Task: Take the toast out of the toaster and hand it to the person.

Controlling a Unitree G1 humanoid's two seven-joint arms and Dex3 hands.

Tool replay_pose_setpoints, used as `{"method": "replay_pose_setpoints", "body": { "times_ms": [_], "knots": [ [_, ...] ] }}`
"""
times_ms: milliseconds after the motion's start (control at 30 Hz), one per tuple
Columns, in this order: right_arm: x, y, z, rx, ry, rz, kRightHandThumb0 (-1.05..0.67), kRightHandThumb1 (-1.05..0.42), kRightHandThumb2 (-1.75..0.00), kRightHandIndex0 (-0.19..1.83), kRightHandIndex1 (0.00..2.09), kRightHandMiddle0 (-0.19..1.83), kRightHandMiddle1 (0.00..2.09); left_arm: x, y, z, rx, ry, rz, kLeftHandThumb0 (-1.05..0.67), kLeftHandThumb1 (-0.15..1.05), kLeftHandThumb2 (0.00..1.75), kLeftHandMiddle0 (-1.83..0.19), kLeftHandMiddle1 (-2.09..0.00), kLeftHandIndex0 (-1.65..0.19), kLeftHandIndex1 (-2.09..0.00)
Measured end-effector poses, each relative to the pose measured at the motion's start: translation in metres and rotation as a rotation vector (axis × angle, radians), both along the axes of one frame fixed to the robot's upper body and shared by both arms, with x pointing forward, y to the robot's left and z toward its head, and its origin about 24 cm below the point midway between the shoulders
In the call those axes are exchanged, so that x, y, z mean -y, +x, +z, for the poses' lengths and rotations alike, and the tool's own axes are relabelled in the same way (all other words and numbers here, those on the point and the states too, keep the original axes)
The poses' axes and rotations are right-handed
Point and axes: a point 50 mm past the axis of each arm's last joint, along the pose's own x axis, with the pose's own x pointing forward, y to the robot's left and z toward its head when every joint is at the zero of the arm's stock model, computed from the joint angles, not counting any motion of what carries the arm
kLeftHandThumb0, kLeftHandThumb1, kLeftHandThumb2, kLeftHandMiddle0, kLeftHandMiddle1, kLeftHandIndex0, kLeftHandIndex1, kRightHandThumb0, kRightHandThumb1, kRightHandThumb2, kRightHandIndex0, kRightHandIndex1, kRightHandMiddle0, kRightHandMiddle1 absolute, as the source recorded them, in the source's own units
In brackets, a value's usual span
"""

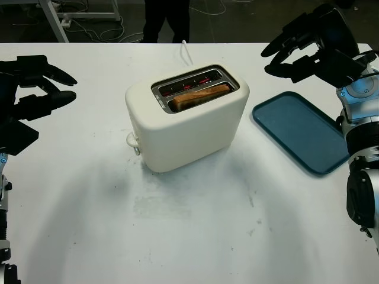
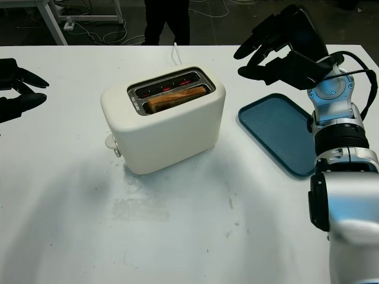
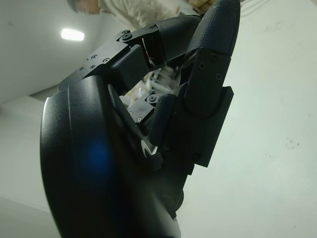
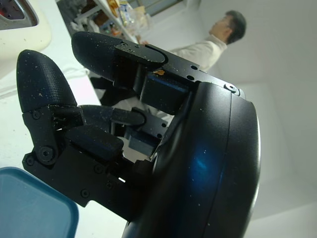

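Broad white surface (image 1: 189, 236) underneath. Cream rounded plastic toaster (image 1: 189, 127) at centre, flat teal plastic tray (image 1: 299, 130) just beside. Browned toast slice (image 1: 201, 96) upright in the near slot. Right robot hand (image 1: 299, 50) raised, empty, open; left robot hand (image 1: 35, 89) likewise raised and empty but nearly closed, well apart. Best approached from straight above, pinching the crust edge, clear of glowing elements.

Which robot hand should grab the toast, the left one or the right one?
Probably the right hand. It is open and raised beside the toaster, near the toast in the front slot. The left hand is nearly closed and farther off near the table's left edge.
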Motion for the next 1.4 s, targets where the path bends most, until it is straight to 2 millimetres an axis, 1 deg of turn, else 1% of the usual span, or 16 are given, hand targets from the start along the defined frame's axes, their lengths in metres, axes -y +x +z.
{"method": "replay_pose_setpoints", "body": {
  "times_ms": [533, 700, 900, 1167, 1400],
  "knots": [
    [0.0002, 0.0004, -0.0004, -0.006, 0.0, -0.004, -0.91, -0.13, -0.86, 1.57, 0.37, 1.57, 0.13, -0.0001, -0.0001, 0.0001, 0.0, -0.001, 0.0, -0.82, 0.9, 0.0, -1.07, -0.97, -0.98, -0.72],
    [0.0002, 0.0005, -0.0004, -0.004, 0.001, -0.008, -0.9, -0.13, -0.87, 1.57, 0.36, 1.57, 0.15, -0.0001, 0.0, 0.0001, 0.0, -0.002, -0.001, -0.81, 0.9, 0.0, -1.07, -0.98, -0.98, -0.72],
    [-0.0003, 0.0004, 0.0001, 0.0, -0.004, -0.007, -0.93, -0.16, -0.86, 1.57, 0.34, 1.57, 0.14, -0.0001, 0.0, 0.0001, 0.001, -0.001, -0.001, -0.82, 0.9, 0.0, -1.08, -0.98, -0.97, -0.73],
    [-0.0003, 0.0004, 0.0002, 0.0, -0.004, -0.008, -0.92, -0.14, -0.86, 1.57, 0.35, 1.57, 0.16, -0.0005, -0.0001, 0.0001, 0.001, -0.01, -0.003, -0.83, 0.91, 0.0, -1.08, -0.97, -0.98, -0.72],
    [-0.0002, 0.0004, 0.0002, -0.001, -0.003, -0.007, -0.91, -0.16, -0.8, 1.57, 0.36, 1.57, 0.13, -0.0006, -0.0003, 0.0, 0.004, -0.01, -0.005, -0.83, 0.9, 0.0, -1.09, -0.95, -0.99, -0.7]
  ]
}}
